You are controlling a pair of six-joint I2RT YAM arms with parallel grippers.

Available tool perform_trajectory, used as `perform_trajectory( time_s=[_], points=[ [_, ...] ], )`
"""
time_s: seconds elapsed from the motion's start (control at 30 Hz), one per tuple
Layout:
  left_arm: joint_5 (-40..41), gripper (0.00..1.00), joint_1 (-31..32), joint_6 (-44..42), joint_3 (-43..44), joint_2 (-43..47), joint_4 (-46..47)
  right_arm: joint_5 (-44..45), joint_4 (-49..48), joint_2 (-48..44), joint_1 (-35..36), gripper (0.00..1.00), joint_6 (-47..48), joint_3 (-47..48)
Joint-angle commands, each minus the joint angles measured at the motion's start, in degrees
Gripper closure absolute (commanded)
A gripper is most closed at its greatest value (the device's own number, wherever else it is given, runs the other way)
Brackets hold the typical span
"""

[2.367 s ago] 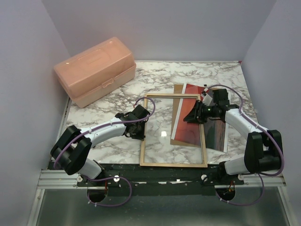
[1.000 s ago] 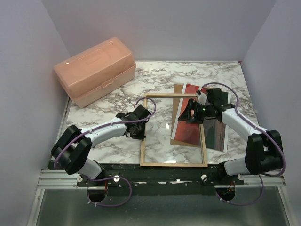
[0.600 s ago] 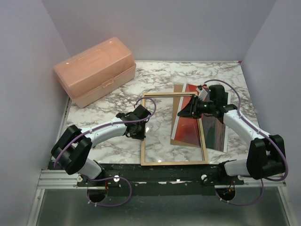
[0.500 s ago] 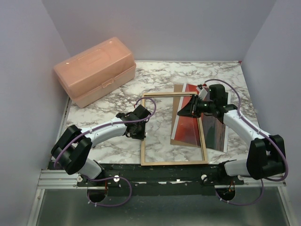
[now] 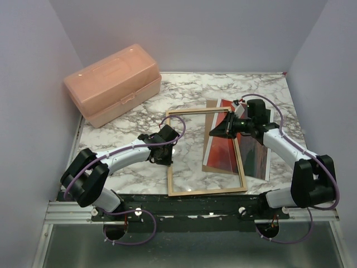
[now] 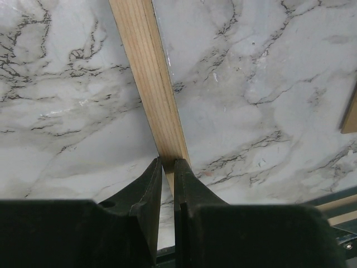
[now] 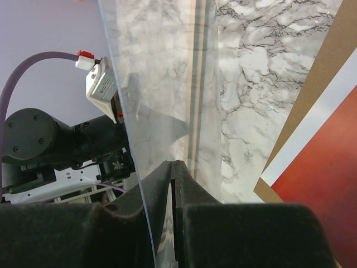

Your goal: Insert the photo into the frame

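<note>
Left hand (image 6: 167, 165) is clenched on the frame's (image 6: 146, 72) left rail, tan side up on the bench (image 5: 223, 88). Right hand (image 7: 172, 167) pinches a clear pane (image 7: 159, 84), seemingly raised at 1 edge. The photo (image 5: 222, 154) lies face up on a brown board (image 7: 328, 60), crossed by the frame's right rail.

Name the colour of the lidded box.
Pale peach-pink; the box shows best in the top external view.

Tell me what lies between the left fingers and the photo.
Top view: the open middle of the frame, showing marble table, then the edge of the brown board under the photo. Right wrist view: the right fingers pinch a clear sheet.
</note>
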State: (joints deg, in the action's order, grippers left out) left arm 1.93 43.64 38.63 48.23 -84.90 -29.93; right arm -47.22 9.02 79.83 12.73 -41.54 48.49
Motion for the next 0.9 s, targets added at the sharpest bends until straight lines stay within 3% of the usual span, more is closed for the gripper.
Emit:
perform_trajectory(
  time_s=[0.0,0.2,0.4,0.87],
  points=[
    [3.7,0.89,0.7,-0.8,-3.2,-3.9,-0.9,-2.5,-1.5,2.0,1.0,0.87,0.3,1.1],
    [4.3,0.91,0.8,-1.1,-3.3,-3.8,-1.1,-2.0,-0.7,3.3,1.0,0.86,3.0,2.3],
    [4.8,0.91,0.8,-1.3,-3.4,-3.5,-1.4,0.7,3.5,5.6,1.0,0.77,6.7,4.9],
    [4.8,0.92,1.1,-1.7,-3.4,-3.7,-1.0,6.8,7.8,8.2,1.0,0.41,12.6,8.0]
  ],
)
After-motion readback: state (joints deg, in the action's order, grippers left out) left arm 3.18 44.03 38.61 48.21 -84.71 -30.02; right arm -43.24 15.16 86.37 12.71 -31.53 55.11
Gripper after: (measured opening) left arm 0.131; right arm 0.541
